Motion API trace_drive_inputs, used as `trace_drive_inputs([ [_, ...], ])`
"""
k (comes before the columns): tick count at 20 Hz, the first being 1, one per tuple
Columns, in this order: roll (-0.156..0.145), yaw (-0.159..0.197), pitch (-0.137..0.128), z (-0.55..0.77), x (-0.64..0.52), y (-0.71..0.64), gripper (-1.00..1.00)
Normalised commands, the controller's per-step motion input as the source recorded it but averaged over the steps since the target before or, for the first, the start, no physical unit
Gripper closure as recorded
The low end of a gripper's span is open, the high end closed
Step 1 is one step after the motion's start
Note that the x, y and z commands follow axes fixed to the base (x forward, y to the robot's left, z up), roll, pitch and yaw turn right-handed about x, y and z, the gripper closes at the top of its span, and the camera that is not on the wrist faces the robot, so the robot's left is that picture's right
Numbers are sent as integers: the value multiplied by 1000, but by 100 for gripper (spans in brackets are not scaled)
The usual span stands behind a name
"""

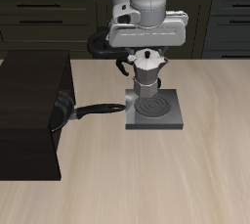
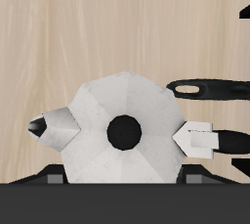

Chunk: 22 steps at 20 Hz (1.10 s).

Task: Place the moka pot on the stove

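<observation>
The gripper point(image 1: 147, 48) clamps the small silver faceted moka pot point(image 1: 147, 71) above the flat grey stove point(image 1: 154, 108), so lowering it squarely onto the spiral burner looks next.

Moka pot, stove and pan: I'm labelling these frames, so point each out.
Moka pot point(image 1: 147, 70), exterior view, on its faceted body.
Stove point(image 1: 168, 120), exterior view, on the grey plate beside the burner.
Pan point(image 1: 64, 108), exterior view, on its bowl.
</observation>
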Motion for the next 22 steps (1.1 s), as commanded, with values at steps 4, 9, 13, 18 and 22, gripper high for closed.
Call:
trace_drive_inputs([
  [4,-11,22,-38,-9,-360,56,100],
  [9,-3,10,-15,-26,-301,55,100],
  [13,51,27,-34,-6,-378,137,100],
  [18,14,-4,-2,-39,-162,-15,100],
  [22,23,18,-3,-79,-247,99,100],
])
